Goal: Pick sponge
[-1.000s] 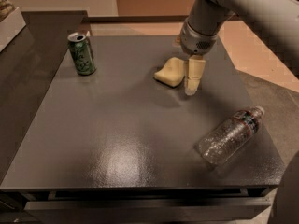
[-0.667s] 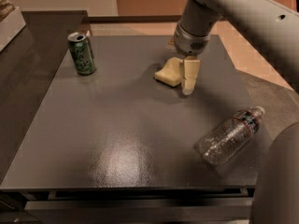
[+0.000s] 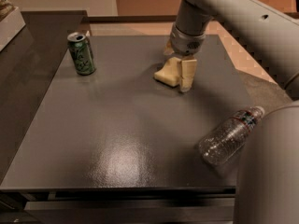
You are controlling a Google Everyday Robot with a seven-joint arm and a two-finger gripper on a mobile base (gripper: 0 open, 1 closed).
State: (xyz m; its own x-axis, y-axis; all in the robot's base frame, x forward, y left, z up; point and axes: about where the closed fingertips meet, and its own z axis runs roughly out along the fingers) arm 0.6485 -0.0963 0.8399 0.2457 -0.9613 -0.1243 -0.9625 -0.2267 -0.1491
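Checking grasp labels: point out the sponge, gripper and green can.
sponge (image 3: pixel 166 74): camera view, its bare part nearer the can.
gripper (image 3: pixel 181 76): camera view, its lower end, down at the sponge.
green can (image 3: pixel 82 55): camera view, mid label.

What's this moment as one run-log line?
goal: pick sponge | gripper: at sponge | sponge: on table | can: upright | bottle: lying

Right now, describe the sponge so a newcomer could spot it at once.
On the dark table, look to the far side, right of centre, where the tool reaches down. The sponge lies right beside it: a pale yellow soft block, unlike the upright green can far left or the clear bottle lying nearer right.
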